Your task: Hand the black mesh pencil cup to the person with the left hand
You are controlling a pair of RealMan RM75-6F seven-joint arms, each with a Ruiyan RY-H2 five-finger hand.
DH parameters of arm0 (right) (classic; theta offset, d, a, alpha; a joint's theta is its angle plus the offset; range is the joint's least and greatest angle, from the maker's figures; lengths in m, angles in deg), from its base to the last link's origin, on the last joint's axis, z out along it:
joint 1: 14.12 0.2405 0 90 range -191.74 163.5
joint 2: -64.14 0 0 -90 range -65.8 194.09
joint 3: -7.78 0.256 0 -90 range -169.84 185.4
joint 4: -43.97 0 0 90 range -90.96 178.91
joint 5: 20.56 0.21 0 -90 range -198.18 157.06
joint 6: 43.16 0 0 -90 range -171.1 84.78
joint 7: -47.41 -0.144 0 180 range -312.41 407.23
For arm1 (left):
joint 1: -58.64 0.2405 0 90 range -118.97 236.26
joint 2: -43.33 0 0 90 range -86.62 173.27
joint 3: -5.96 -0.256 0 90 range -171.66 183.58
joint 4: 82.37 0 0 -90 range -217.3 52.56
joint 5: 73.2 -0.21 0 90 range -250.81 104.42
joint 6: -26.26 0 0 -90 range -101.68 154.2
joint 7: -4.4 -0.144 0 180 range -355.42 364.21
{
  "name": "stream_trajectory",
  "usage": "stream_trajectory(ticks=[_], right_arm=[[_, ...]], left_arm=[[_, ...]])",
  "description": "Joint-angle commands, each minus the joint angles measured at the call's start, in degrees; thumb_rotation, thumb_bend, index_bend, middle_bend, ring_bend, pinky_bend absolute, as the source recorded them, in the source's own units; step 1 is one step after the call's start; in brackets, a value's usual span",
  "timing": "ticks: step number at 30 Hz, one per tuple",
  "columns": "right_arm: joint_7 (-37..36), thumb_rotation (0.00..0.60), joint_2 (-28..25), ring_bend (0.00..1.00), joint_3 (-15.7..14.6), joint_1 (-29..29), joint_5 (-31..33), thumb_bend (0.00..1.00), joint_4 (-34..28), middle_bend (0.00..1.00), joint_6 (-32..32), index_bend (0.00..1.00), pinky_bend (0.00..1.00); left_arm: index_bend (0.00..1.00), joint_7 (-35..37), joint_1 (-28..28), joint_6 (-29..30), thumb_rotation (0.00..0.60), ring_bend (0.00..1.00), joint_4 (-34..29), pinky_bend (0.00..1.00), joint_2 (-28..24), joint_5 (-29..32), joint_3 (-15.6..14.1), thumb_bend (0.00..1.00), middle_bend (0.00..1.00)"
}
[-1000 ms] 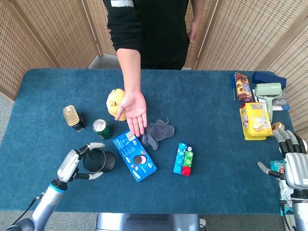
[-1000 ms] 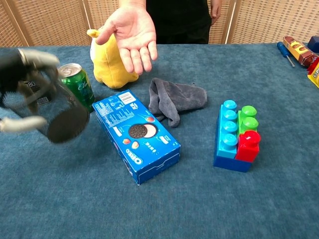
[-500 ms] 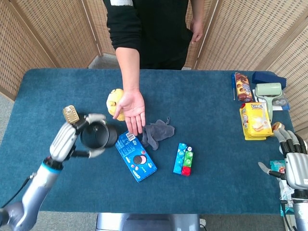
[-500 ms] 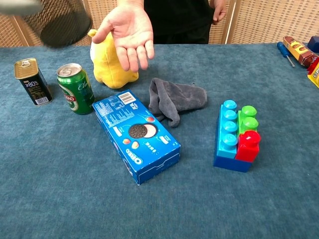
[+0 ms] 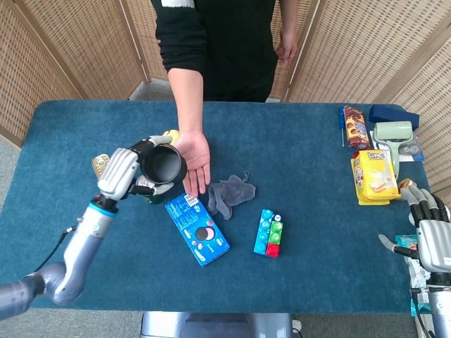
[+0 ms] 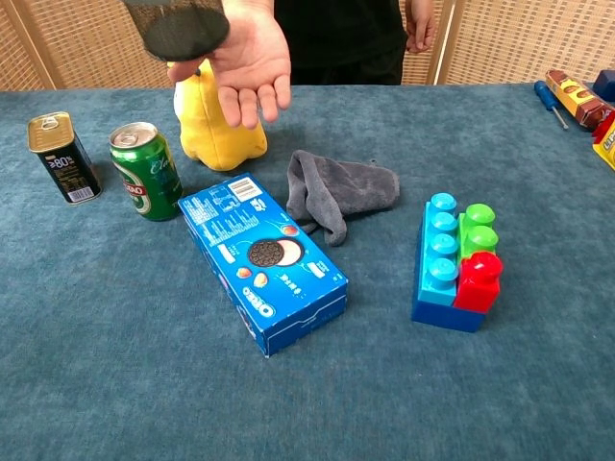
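My left hand [image 5: 125,172] grips the black mesh pencil cup [image 5: 163,164] and holds it in the air, its open mouth facing the camera in the head view. The cup sits right beside the person's open palm [image 5: 195,161], at its left edge. In the chest view only the cup's bottom [image 6: 178,27] shows at the top, in front of the person's palm [image 6: 250,58]; the hand itself is out of frame there. My right hand [image 5: 430,232] hovers at the table's right edge, fingers apart, holding nothing.
Below the cup stand a green can [image 6: 145,170], a small tin [image 6: 62,157] and a yellow plush toy [image 6: 217,117]. A blue cookie box [image 6: 261,257], a grey cloth [image 6: 341,190] and a block stack [image 6: 456,259] lie mid-table. Snack packs [image 5: 375,171] sit far right.
My left hand has lifted the cup off the table and carried it up and rightward to the person's palm. The right hand has stayed still.
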State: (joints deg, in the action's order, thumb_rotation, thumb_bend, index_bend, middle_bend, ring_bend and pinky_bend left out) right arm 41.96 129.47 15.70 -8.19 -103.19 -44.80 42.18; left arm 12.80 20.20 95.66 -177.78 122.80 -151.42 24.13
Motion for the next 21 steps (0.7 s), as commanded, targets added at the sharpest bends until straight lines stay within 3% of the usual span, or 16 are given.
stream_trajectory(ticks=[1,3,5,7,9,15,21], right_arm=[[-0.12,0.493,0.05,0.04,-0.03,0.10,0.12,0.00,0.07,0.00,-0.27,0.04,0.04],[-0.22,0.491,0.06,0.04,-0.05,0.07,0.02,0.00,0.11,0.00,-0.17,0.04,0.04],[-0.30,0.491,0.07,0.04,-0.09,0.09,-0.10,0.00,0.12,0.00,-0.14,0.04,0.04],[-0.58,0.492,0.03,0.04,-0.10,0.12,-0.15,0.00,0.15,0.00,-0.21,0.04,0.04],[-0.85,0.491,-0.03,0.04,-0.07,0.17,-0.04,0.00,0.19,0.00,-0.38,0.04,0.04],[-0.84,0.492,-0.13,0.04,-0.17,0.14,-0.39,0.00,-0.06,0.00,-0.14,0.04,0.04],[-0.34,0.492,-0.16,0.04,-0.44,0.01,-0.58,0.00,-0.36,0.00,-0.04,0.04,0.04]], left_arm=[[0.51,-1.30,-1.76,-2.24,0.600,0.55,2.75,0.53,2.70,1.65,-0.29,0.22,0.60],[0.49,-1.77,-2.21,-2.63,0.600,0.49,3.68,0.50,3.77,2.19,-0.39,0.22,0.51],[0.38,-2.07,-2.48,-2.97,0.600,0.36,4.19,0.41,4.45,2.77,-0.44,0.21,0.33],[0.19,-2.48,-2.54,-2.83,0.600,0.20,4.39,0.29,4.71,2.88,-0.46,0.21,0.13],[0.12,-3.24,-2.46,-1.97,0.600,0.13,4.50,0.22,4.87,2.54,-0.39,0.20,0.05],[0.01,-2.72,-1.16,0.55,0.591,0.03,1.19,0.14,2.03,-0.04,-0.56,0.11,0.00],[0.00,-4.01,0.06,0.63,0.541,0.00,-3.01,0.11,-2.51,-0.30,-0.87,0.07,0.00]])
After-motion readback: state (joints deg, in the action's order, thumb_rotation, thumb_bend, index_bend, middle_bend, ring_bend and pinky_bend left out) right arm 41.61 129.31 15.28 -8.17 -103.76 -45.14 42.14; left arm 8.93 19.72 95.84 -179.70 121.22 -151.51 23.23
